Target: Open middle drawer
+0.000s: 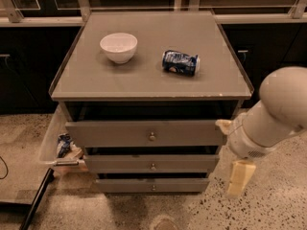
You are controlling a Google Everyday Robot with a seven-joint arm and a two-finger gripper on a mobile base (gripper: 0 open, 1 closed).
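The grey cabinet (144, 75) has three drawers stacked at its front. The middle drawer (120, 163) has a low flat grey front with a small round metal knob (152, 166) at its centre, and it looks pushed in. Above it is the taller top drawer (110, 133), which stands a little way out. Below it is the slim bottom drawer (124, 185). My gripper (239, 176) hangs from the white arm (273, 114) at the cabinet's right front corner. It is level with the lower drawers, to the right of them, and holds nothing.
A white bowl (118, 47) and a blue can on its side (180, 63) lie on the cabinet top. A clear bin with packets (62, 145) sits on the floor at the cabinet's left. Dark cabinets stand behind. The floor is speckled.
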